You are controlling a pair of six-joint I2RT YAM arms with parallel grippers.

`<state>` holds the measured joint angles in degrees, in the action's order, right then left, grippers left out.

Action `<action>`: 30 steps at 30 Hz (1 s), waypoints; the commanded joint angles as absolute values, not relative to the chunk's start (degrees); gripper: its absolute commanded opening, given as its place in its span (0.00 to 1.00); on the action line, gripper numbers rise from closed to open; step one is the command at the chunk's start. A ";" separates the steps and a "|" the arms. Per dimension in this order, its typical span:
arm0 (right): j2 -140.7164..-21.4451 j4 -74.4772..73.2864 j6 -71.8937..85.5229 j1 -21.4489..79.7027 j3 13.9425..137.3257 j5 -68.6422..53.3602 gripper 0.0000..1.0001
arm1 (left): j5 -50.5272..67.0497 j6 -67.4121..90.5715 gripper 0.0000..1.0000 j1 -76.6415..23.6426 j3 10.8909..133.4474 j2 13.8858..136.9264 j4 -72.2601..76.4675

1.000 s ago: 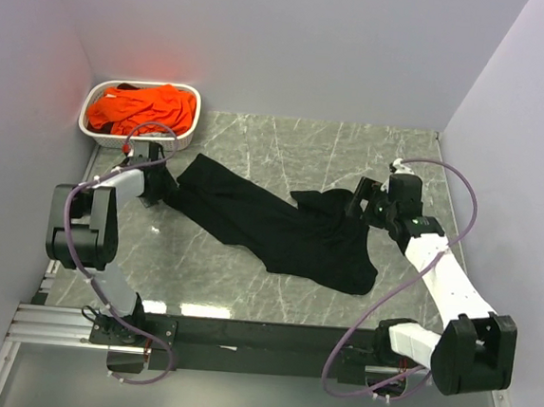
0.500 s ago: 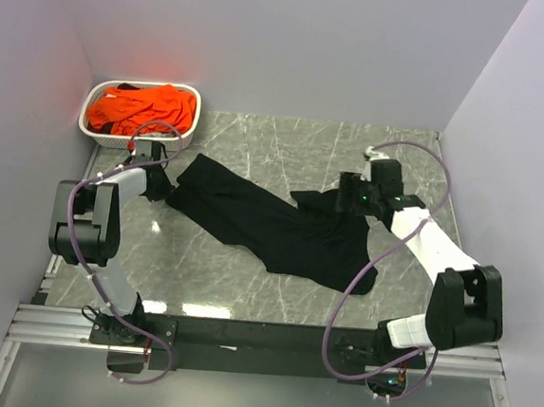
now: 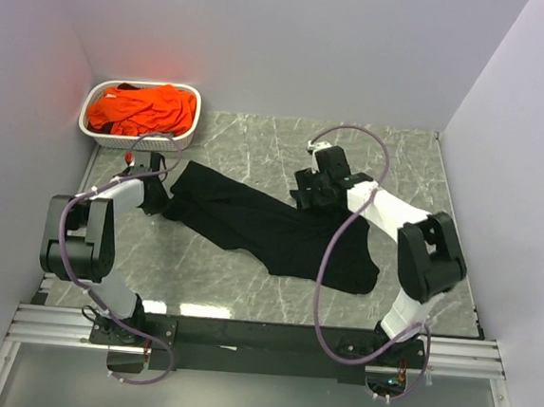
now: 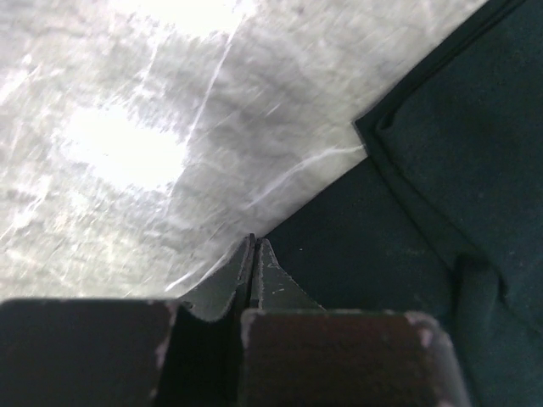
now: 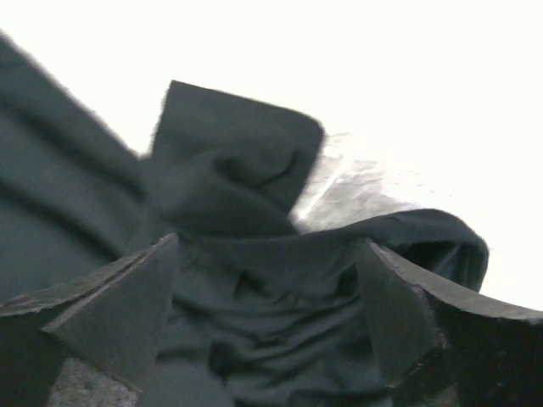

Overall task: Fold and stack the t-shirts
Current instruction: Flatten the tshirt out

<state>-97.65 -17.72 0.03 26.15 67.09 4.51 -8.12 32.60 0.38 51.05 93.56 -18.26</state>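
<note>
A black t-shirt (image 3: pixel 270 227) lies spread slantwise across the marble table. My left gripper (image 3: pixel 161 197) sits at its left edge. In the left wrist view the jaws (image 4: pixel 253 242) are pressed together right where the hem of the black t-shirt (image 4: pixel 441 170) ends, pinching that edge. My right gripper (image 3: pixel 304 189) hovers low over the shirt's bunched upper middle. Its fingers (image 5: pixel 270 242) stand wide apart on either side of a rumpled fold of the black t-shirt (image 5: pixel 237 170), not closed on it. Orange t-shirts (image 3: pixel 142 108) lie heaped in the basket.
The white latticed basket (image 3: pixel 135 140) stands at the back left corner, close behind my left arm. Walls close in the table on the left, back and right. Bare marble (image 3: pixel 258 150) shows behind the shirt and along the near edge.
My left gripper has shut at the shirt's left edge. The right arm has swung left from the shirt's right end to its upper middle, jaws still wide.
</note>
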 commanded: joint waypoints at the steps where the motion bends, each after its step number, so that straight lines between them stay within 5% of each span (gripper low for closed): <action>1: -100.98 -18.46 -0.53 26.02 71.53 11.68 0.88 | -10.72 32.08 0.01 0.61 49.13 92.90 -23.55; 4: -104.14 -18.63 -0.09 24.70 73.99 13.00 0.65 | -11.25 31.99 0.01 0.61 48.61 92.20 -23.64; 8: -107.83 -19.25 -0.09 19.88 78.39 16.78 0.16 | -11.51 32.25 0.01 0.53 47.90 90.79 -23.82; 11: -110.29 -20.65 2.36 15.75 84.88 19.59 0.00 | -10.81 32.61 0.01 0.53 47.29 89.48 -23.73; 16: -115.30 -22.94 8.61 6.51 98.77 22.94 0.00 | -9.49 32.87 0.01 0.53 46.32 88.42 -23.73; 19: -119.26 -23.99 10.02 4.14 105.79 24.78 0.10 | -8.18 33.05 0.01 0.44 46.23 88.42 -23.47; 21: -121.02 -25.05 9.58 3.69 109.58 23.13 0.28 | -6.78 33.13 0.01 0.53 46.14 88.42 -22.68; 22: -121.11 -25.48 8.97 3.69 110.38 22.16 0.62 | -6.16 33.13 0.01 0.53 45.97 88.33 -22.41; 23: -120.85 -27.66 8.62 3.95 111.09 21.10 0.72 | -5.63 33.22 0.01 0.53 46.05 88.42 -22.15; 25: -119.10 -29.26 8.79 5.00 109.01 18.65 0.81 | -4.40 33.40 0.01 0.53 46.05 88.50 -21.27; 30: -104.35 -23.83 12.38 5.80 85.85 6.88 0.82 | -3.16 33.57 0.01 0.44 47.28 89.91 -20.92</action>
<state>-113.56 -24.43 9.43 4.75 95.70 14.76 -6.02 32.69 0.54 47.24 89.30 -20.53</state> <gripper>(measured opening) 0.827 0.013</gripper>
